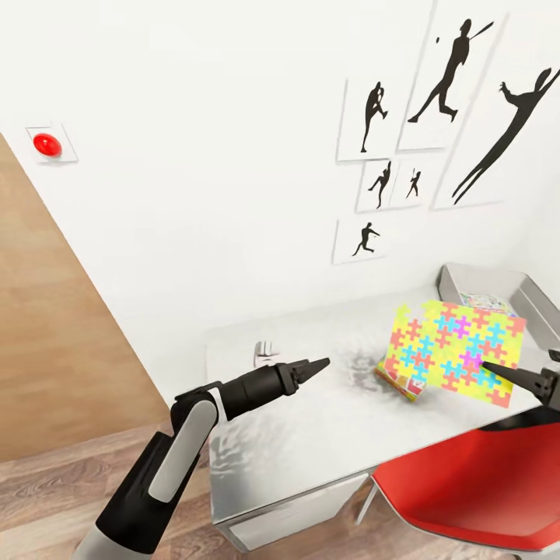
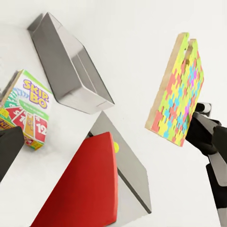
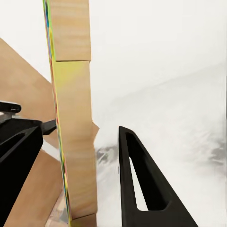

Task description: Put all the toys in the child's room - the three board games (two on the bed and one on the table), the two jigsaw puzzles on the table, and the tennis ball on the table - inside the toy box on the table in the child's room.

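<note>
Right tool [image 1: 498,372] grips the thin multicolour jigsaw puzzle board [image 1: 455,350], held upright above the pale surface [image 1: 311,435]; the light-grey toy box [image 1: 537,299] lies beyond it, at the surface's far right corner. Left tool [image 1: 315,365], open and empty, is farther

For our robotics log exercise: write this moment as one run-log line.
right gripper: holding jigsaw puzzle lifted above table | left gripper: open, empty | toy box: one board game inside | Skip-Bo: on table
</note>
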### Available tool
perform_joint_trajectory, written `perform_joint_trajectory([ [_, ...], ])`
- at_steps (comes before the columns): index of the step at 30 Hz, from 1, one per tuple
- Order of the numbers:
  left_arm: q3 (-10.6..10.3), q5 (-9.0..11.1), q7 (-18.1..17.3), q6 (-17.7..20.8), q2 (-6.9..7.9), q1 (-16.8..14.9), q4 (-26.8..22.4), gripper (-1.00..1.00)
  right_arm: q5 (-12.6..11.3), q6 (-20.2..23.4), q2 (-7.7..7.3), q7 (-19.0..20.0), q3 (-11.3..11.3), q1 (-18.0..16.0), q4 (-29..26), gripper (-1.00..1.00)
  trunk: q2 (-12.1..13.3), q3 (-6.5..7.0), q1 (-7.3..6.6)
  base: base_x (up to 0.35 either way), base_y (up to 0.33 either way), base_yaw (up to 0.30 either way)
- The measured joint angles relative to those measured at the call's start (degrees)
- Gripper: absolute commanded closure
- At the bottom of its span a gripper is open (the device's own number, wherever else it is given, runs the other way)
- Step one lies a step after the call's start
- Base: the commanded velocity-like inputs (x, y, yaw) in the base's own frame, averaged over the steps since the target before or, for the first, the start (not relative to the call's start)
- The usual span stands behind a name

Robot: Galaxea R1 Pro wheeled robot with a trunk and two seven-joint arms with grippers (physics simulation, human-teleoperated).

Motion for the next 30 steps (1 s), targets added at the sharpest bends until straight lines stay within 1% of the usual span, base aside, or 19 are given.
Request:
perform_joint_trajectory([
  [3,0.08,0.00,0.06,0.00,0.00,0.00,-0.01,-1.00,-0.15,-1.83,0.28,0.14,-0.10,0.09,0.04,1.00,0.00,0.00,0.00,0.000,-0.013,0.005],
  [5,0.11,0.00,0.06,0.00,0.00,0.00,-0.01,-1.00,-0.18,-2.23,0.32,0.18,-0.12,0.27,0.03,1.00,0.00,0.00,0.00,0.000,-0.009,0.003],
  [11,0.17,0.02,0.05,0.00,-0.01,0.00,-0.01,-1.00,-0.17,-3.40,0.16,0.26,-0.37,2.32,-0.14,1.00,0.00,0.00,0.00,0.000,-0.004,0.001],
  [12,0.17,0.06,0.05,0.01,-0.01,0.00,-0.03,-1.00,-0.21,-3.66,0.08,0.27,-1.47,2.99,-0.56,1.00,-0.01,0.00,0.00,0.000,-0.002,0.001],
  [13,0.16,0.05,0.04,0.00,-0.01,0.00,-0.03,-1.00,-0.21,-3.67,0.08,0.27,-1.51,3.01,-0.58,1.00,0.00,0.00,0.00,0.000,-0.001,0.000],
  [17,0.11,0.08,0.02,0.00,-0.01,0.00,-0.07,-1.00,-0.25,-3.85,0.08,0.26,-2.99,3.44,-0.88,1.00,0.00,0.00,0.00,0.000,-0.038,0.000],
  [18,0.09,0.10,0.01,0.00,0.00,0.00,-0.09,-1.00,-0.30,-3.90,0.01,0.26,-3.78,3.65,-1.11,1.00,-0.01,0.00,-0.02,0.000,-0.182,0.000],
  [24,0.12,0.02,0.11,0.00,-0.01,0.00,-0.10,-1.00,-0.29,-3.99,-0.07,0.25,-3.93,3.73,-1.29,1.00,0.01,0.00,0.00,0.000,-0.193,0.000],
  [30,0.21,0.01,0.12,0.00,0.01,0.00,-0.10,-1.00,-0.24,-4.02,-0.02,0.25,-3.87,3.74,-1.44,1.00,0.00,0.00,0.00,0.000,-0.074,0.000],
])
